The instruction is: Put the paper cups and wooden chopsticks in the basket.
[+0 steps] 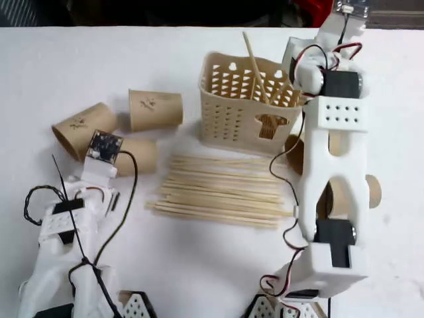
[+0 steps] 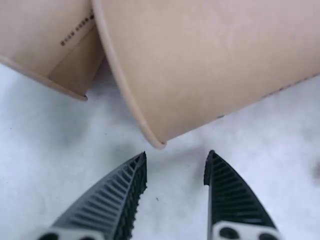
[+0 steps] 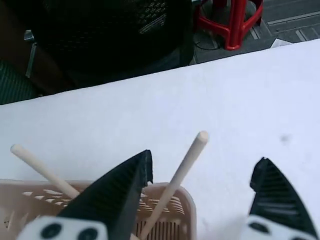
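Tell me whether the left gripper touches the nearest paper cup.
Apart. The left wrist view shows bare table between the left gripper and the paper cup.

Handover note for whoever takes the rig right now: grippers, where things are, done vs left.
Left gripper: open, empty, low over the table, jaws just short of a lying paper cup.
Right gripper: open, empty, above the basket.
Done: a few chopsticks stand in the basket.
Left: chopstick pile on the table beside the basket; three cups on their sides near the left gripper; more cups partly hidden under the right arm.
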You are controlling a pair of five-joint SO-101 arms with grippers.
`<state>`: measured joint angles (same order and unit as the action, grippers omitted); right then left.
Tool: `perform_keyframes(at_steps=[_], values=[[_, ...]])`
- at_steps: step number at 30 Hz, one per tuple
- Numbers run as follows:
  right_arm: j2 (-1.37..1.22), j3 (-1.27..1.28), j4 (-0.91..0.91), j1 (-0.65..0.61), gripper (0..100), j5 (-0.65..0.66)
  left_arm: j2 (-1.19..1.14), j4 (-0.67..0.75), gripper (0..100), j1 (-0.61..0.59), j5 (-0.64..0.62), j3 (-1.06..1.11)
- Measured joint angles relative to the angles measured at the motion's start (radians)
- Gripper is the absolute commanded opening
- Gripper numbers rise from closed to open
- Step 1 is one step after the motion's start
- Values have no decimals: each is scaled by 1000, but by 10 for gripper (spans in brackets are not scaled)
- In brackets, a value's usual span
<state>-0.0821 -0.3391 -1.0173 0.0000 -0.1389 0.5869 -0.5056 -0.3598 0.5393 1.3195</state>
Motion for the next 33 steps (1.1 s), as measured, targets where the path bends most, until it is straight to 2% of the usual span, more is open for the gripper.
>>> perform_keyframes(at_steps=[4,5,7,11,26,33], values=[[-28,5,25,2,18,0,0,0,196,0,0,0],[-29,5,26,2,9,0,0,0,196,0,0,0],[-29,5,26,2,36,0,0,0,196,0,0,0],[6,5,26,2,16,0,0,0,196,0,0,0],[353,2,26,-34,15,46,0,0,196,0,0,0],[522,-118,26,-44,15,44,0,0,196,0,0,0]])
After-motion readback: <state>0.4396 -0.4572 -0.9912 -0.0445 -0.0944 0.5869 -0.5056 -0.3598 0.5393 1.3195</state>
